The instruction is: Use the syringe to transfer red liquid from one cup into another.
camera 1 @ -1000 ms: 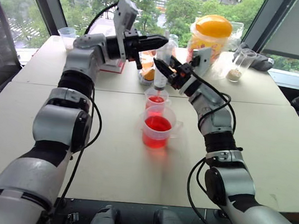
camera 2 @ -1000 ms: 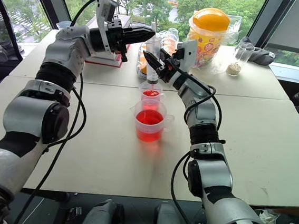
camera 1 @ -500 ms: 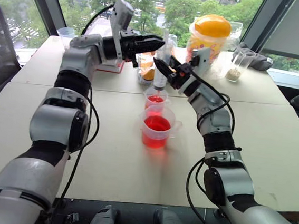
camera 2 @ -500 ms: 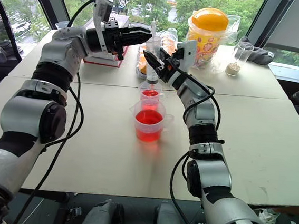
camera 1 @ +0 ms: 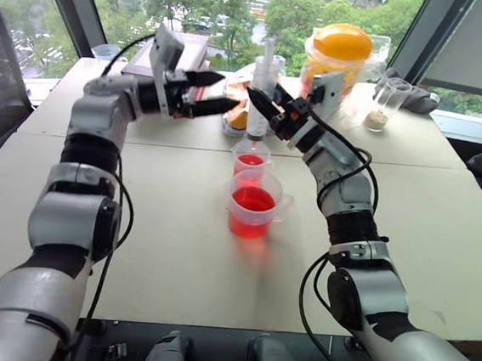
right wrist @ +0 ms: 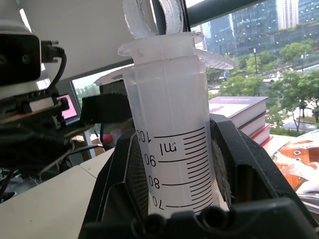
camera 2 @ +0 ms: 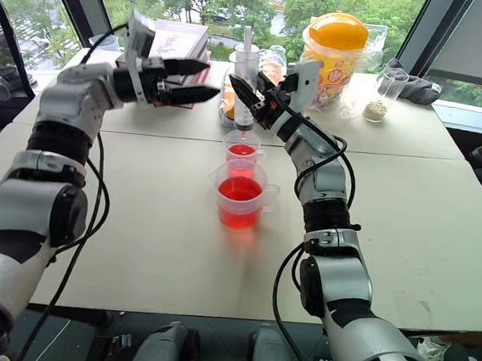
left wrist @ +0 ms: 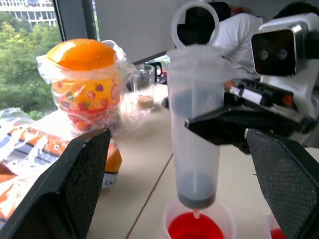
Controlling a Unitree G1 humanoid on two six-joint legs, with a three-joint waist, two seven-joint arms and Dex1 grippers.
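The left gripper (camera 1: pixel 218 94) has opened and drawn away from the syringe (camera 1: pixel 261 97).

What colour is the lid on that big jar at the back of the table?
Orange; the jar lid shows best in the left wrist view.

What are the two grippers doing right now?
Left gripper: open, holding nothing, beside the syringe.
Right gripper: shut on the syringe, upright over the narrow cup.

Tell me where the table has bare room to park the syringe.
Bare tabletop lies in front of the wide cup, plus stretches left and right of it. The back edge is crowded: books, snack bags, orange-lidded jar, powder cup.
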